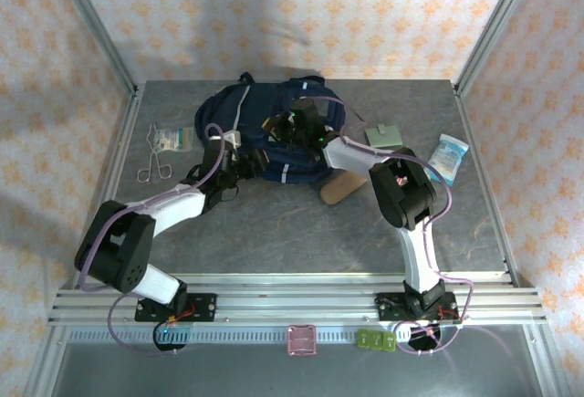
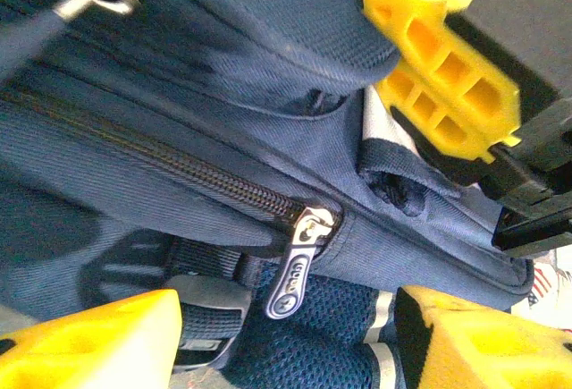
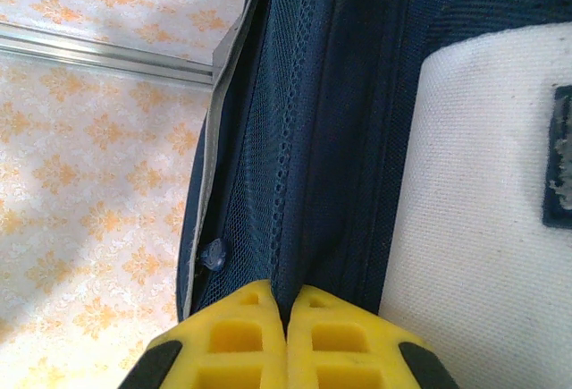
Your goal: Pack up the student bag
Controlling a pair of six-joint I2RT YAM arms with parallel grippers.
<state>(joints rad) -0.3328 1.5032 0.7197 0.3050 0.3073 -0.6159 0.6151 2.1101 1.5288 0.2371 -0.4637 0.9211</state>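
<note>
The right arm [image 1: 401,192] hides part of the student bag [image 1: 274,105].

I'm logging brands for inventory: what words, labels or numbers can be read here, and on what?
No text is legible.
Zipper pull: embossed marks, too blurred.
Dark label on the bag: grey marks, unreadable.
Right packet: print too small.
Left packet: print too small.

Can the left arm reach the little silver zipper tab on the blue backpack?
Probably yes: the silver zipper tab hangs uncovered on the navy fabric backpack, just ahead of the open left gripper.
</note>
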